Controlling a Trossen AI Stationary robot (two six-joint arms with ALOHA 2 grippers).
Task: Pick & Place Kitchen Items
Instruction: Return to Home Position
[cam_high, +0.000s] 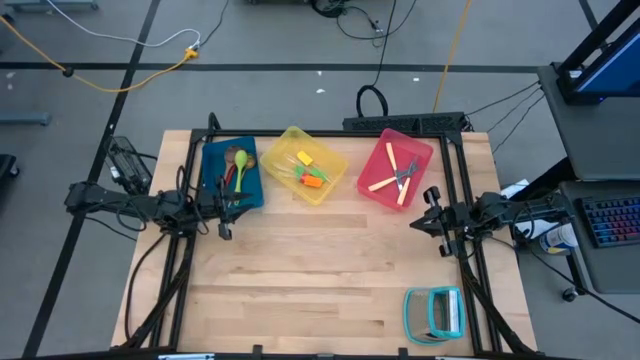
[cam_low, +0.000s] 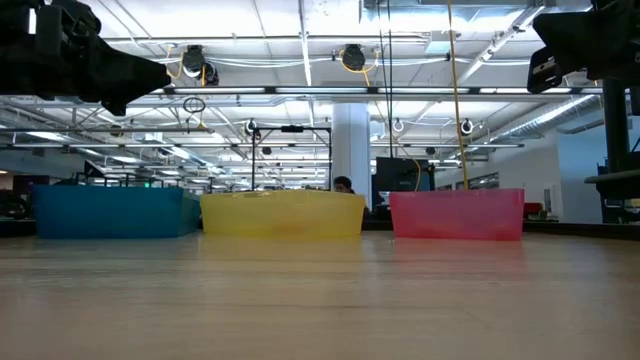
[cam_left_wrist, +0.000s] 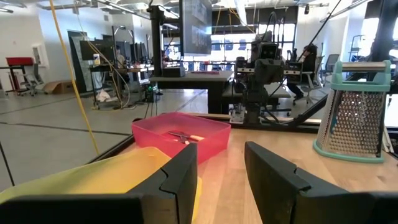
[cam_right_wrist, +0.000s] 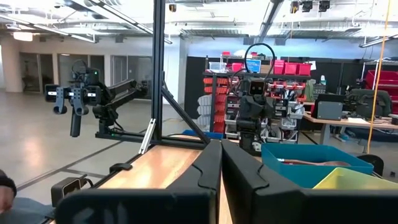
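altogether three bins (cam_high: 285, 150) of utensils (cam_high: 241, 170), one grater (cam_high: 435, 313).

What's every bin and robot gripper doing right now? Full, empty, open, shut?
Left gripper, open, empty.
Right gripper, shut, empty.
Blue bin, holding spoons.
Yellow bin, holding little spatulas.
Pink bin, holding cutlery.
Grater, standing upright on the table.

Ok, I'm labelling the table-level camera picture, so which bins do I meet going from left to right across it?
In order: blue bin → yellow bin → pink bin.
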